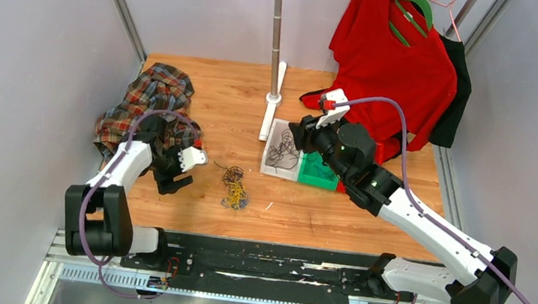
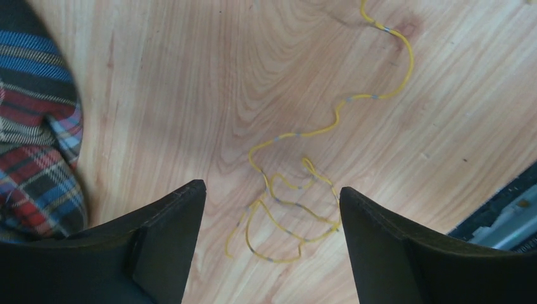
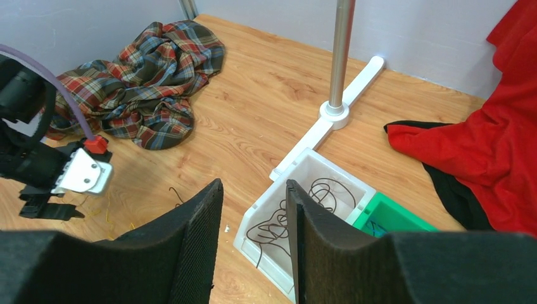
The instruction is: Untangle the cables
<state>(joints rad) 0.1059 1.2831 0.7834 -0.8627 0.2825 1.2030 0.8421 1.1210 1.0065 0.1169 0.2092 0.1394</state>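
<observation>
On the wooden table [image 1: 212, 86]: two arms reach in from the near edge, each over its own patch.
Left arm: bent sharply at the elbow, with the wrist pointing down close beside the plaid shirt [image 1: 147, 101].
Left claw [image 1: 174, 181]: the fingers are spread wide with nothing between them. Its own camera shows the gap [image 2: 271, 190] framing yellow wire on the wood.
Yellow wire [image 2: 297, 209]: lies in loose loops on the wood, seen through that gap, with one long end snaking away from the claw.
Right arm: stretched out on a slant toward the table's middle, with the wrist over the bins.
Right claw [image 1: 299, 136] [image 3: 253, 185]: the fingers are partly apart and pinch nothing, above the white bin [image 1: 270, 169].
Tangle [image 1: 234, 186]: a small wad of yellow and dark wire on the wood, just right of the left claw.
Black wire [image 3: 304, 209]: coiled inside the white bin.
Green bin [image 1: 316, 174]: touches the white bin's right side and is partly hidden by the right arm. I cannot tell what is in it.
Behind: a metal pole [image 1: 277, 24] on a white base, and a red shirt [image 1: 389, 59] on a green hanger [image 1: 417, 9], its hem on the table beside the right arm.
</observation>
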